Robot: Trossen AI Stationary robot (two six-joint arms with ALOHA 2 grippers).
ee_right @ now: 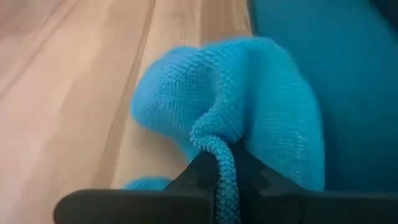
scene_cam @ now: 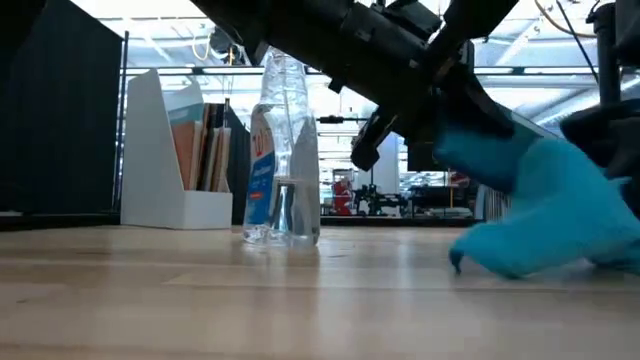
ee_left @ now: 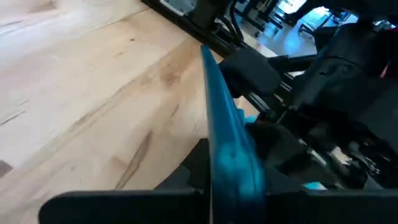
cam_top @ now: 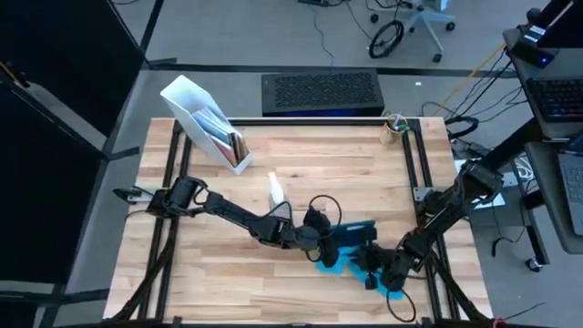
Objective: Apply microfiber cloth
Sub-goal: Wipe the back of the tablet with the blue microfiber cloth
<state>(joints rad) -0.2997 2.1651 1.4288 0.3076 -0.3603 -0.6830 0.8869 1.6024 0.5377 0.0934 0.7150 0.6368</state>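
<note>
From above, the cloth (cam_top: 351, 260) sits well toward the near edge from the spray bottle (cam_top: 275, 189), off to the right-arm side. Both arms meet over it: the left gripper (cam_top: 330, 244) is on a dark tablet's bottle-side edge, the right gripper (cam_top: 381, 273) on the far side from the bottle. The tablet (cam_top: 360, 230) pokes out just past the cloth. The white file holder (cam_top: 208, 126) is well behind the bottle.

Low view: the bottle (scene_cam: 283, 150) stands upright on the table (scene_cam: 200, 300). Right of it the cloth (scene_cam: 545, 210) is lifted up in a heap, with only its lower edge touching the wood and dark arm parts right above it.

Left wrist cam: the left gripper (ee_left: 231, 186) is clenched on a thin blue edge of the tablet (ee_left: 227, 137), which stands up straight between the fingers.

Right wrist cam: the right gripper (ee_right: 222, 186) is pinched onto a hemmed fold of cloth (ee_right: 249, 106), bunched up right against it, with more blue spread behind.
</note>
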